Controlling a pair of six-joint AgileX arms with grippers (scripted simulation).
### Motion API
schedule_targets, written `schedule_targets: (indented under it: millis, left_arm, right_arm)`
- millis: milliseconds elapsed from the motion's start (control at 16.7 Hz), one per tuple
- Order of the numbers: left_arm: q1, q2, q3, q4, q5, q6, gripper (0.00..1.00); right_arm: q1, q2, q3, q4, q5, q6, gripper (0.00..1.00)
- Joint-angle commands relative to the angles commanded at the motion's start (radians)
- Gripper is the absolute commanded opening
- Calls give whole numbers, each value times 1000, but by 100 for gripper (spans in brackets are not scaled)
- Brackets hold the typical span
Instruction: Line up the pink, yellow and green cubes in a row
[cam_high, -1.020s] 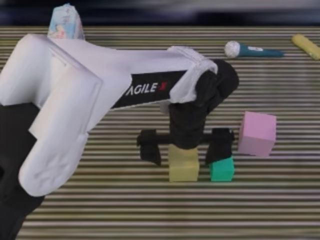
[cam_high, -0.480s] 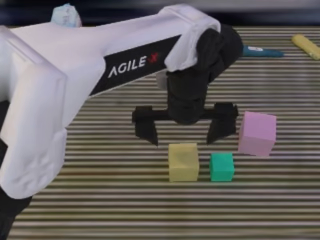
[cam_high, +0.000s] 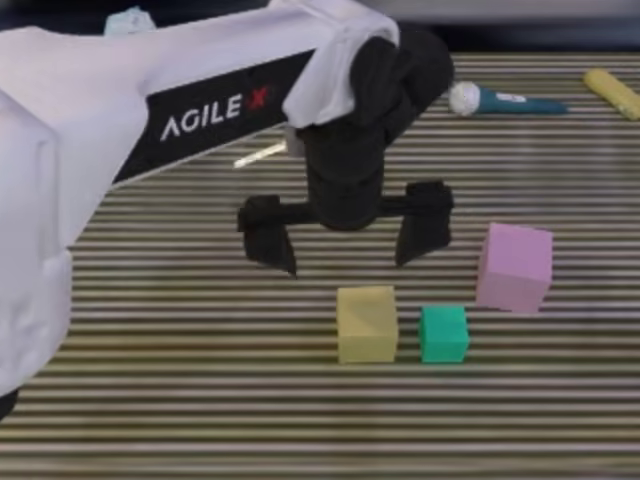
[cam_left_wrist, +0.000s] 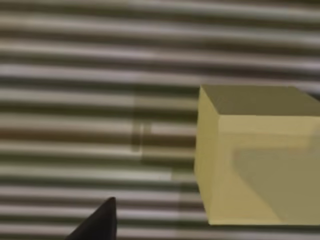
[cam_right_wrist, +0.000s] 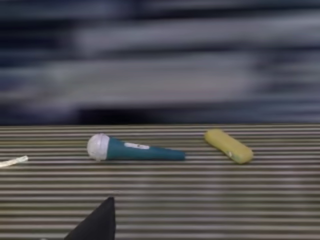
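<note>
Right now the yellow cube (cam_high: 367, 323) is sitting on the striped table (cam_high: 200, 400) near its middle, and the green cube (cam_high: 443, 333) is resting just to its right, close by with a slim gap showing between them. Up and to the right of those two, the pink cube (cam_high: 514, 266) is standing a little apart and out of their line (it is turned slightly askew). Our left gripper (cam_high: 345, 238) is hanging above and just behind the yellow cube, fingers spread wide and gripping nothing. In our left wrist view the yellow cube (cam_left_wrist: 255, 155) is filling the right part of the frame, with one dark fingertip (cam_left_wrist: 100, 222) poking in clear of it. Farther back on the table, a teal-handled toy microphone (cam_high: 503, 101) is lying flat, and a yellow sausage-shaped object (cam_high: 612, 92) is lying beyond it toward the right edge. Our right arm is only showing us its wrist view, facing the microphone (cam_right_wrist: 132, 149); we cannot tell how its pincer is standing.
</note>
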Motion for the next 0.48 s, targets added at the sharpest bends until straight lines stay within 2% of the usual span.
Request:
schedule_targets:
  millis: [240,480]
  left_arm:
    - [120,-270,-241,146,-8,42,100]
    - [276,-671,-573,335,-13,124,100]
  right_arm:
    - [42,244,220,-143,1,72,100]
    - [98,639,514,-343,4,170,100]
